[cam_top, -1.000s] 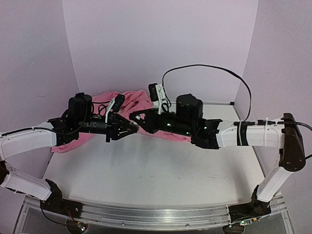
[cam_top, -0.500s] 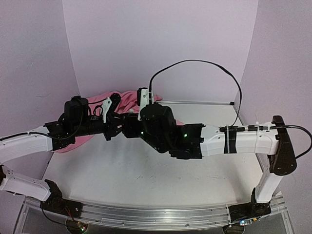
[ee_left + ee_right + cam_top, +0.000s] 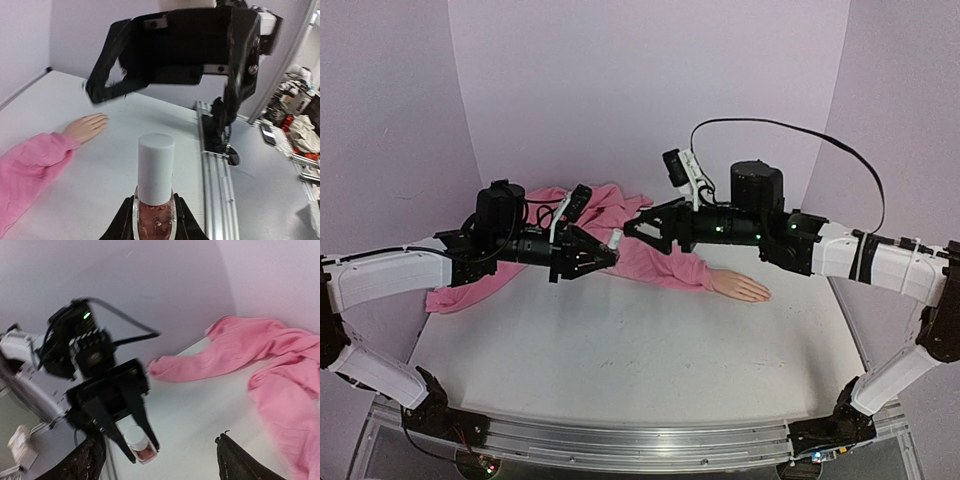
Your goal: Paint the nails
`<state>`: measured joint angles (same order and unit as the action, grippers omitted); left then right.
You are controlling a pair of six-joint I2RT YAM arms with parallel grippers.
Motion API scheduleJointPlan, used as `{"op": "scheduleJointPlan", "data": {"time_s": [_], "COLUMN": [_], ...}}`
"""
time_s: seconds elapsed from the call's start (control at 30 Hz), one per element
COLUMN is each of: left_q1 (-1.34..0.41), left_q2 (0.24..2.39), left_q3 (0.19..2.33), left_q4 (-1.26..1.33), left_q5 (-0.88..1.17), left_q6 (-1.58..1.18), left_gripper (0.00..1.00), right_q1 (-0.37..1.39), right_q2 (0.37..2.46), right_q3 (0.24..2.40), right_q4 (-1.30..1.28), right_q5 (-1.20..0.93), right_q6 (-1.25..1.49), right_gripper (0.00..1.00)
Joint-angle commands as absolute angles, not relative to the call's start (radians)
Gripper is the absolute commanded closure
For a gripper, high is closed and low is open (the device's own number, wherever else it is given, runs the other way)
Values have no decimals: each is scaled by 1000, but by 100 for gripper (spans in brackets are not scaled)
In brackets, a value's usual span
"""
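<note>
My left gripper (image 3: 604, 254) (image 3: 154, 222) is shut on a tiny pinkish bottle (image 3: 154, 220) (image 3: 145, 452) with a pale cap (image 3: 156, 167), held above the table at centre left. Just right of the cap, my right gripper (image 3: 636, 227) (image 3: 162, 460) stands open and holds nothing. It points at the bottle without touching it. The peach mannequin hand (image 3: 740, 287) (image 3: 87, 127) lies flat on the table at the right, coming out of a pink sleeve (image 3: 665, 268) (image 3: 30, 170). Its nails are too small to make out.
The pink garment (image 3: 590, 205) (image 3: 280, 355) is heaped at the back left against the wall. An aluminium rail (image 3: 620, 440) (image 3: 212, 165) runs along the near table edge. Purple walls close in the back and both sides. A black cable (image 3: 790, 125) loops above the right arm.
My right gripper has opened and drawn back to the right, off the bottle cap, which uncovers the mannequin hand. The left gripper keeps its hold and has shifted slightly right.
</note>
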<state>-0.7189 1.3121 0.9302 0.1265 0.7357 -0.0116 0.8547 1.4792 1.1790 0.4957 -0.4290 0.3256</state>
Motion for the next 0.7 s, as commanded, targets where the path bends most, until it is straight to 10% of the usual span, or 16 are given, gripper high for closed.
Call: {"op": "scheduleJointPlan", "data": {"time_s": [0.0, 0.67], "left_q1": [-721, -744], "left_q2": [1375, 1383], "left_q3": [1033, 1028], "left_q4": [195, 201], "left_q5": [1100, 1151], "left_q6": [-98, -86], "left_gripper": [100, 100], "right_q1": [866, 867], "right_q2": [1499, 1644], "right_q3": [1143, 1141], "right_q4": [659, 1026], "right_q5": [-869, -951], "right_q6": [280, 521], "right_gripper": [26, 83]}}
